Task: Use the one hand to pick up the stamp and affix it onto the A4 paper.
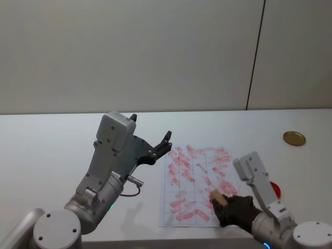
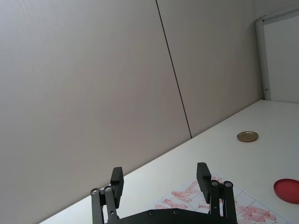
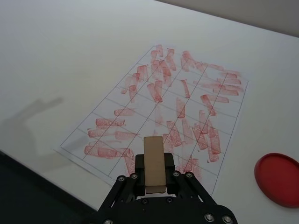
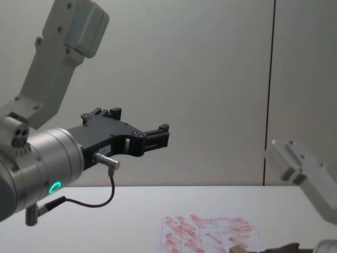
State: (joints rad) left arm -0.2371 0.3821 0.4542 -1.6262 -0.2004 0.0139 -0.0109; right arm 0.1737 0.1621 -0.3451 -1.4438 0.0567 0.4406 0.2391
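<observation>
Right gripper [image 3: 155,179] clamping stamp [image 3: 154,156], lower end hidden between jaws

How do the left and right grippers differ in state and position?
The left gripper is open and empty; the right gripper is shut on the stamp. The left hangs high above the table; the right sits low over the A4 paper, near its front edge. Both are black.

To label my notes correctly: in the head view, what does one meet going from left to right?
Left tool → paper → red disc → gold disc.
</observation>
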